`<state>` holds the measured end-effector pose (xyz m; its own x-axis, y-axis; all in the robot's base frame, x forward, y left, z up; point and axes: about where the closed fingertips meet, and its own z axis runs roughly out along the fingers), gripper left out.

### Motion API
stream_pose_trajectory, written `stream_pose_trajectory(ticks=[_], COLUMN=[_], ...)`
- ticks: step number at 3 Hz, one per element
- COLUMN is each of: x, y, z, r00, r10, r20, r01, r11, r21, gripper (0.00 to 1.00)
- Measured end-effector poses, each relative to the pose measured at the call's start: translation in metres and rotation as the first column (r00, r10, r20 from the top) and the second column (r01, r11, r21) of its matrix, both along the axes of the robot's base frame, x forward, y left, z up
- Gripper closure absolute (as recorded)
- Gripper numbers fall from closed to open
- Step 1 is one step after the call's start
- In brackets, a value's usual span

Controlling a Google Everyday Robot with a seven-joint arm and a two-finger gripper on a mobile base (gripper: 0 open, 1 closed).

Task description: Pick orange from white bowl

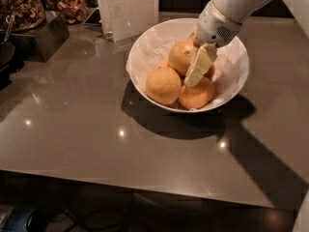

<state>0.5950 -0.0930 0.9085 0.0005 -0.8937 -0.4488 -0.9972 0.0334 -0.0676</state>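
The white bowl (145, 47), lined with crumpled white paper, stands on the dark table at centre right and holds several oranges. The orange (179, 56), yellow-orange, lies on top of the pile at the back. My gripper (195, 71) reaches down into the bowl from the upper right, and its cream-coloured end lies against the right side of that orange. A lighter orange (164, 85) sits front left. A deeper-orange fruit (197, 95) sits front right, partly under the gripper.
A white card stand (129, 8) stands just behind the bowl on the left. Dark containers of nuts and dried snacks (29, 13) stand at the far left. The grey tabletop (96, 129) stretches in front of the bowl to its near edge.
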Motion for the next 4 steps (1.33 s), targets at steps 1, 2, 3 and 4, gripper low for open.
stream_pose_trajectory(ticks=[1,2,3,4], x=[0.0,0.0,0.0,-0.021], y=[0.0,0.0,0.0,0.007], z=[0.0,0.0,0.003,0.034], r00=[1.0,1.0,1.0,0.9949], r10=[0.0,0.0,0.0,0.027], r20=[0.0,0.0,0.0,0.097], r01=[0.0,0.0,0.0,-0.032], r11=[1.0,1.0,1.0,0.998], r21=[0.0,0.0,0.0,0.046], gripper=[0.65,0.89,1.0,1.0])
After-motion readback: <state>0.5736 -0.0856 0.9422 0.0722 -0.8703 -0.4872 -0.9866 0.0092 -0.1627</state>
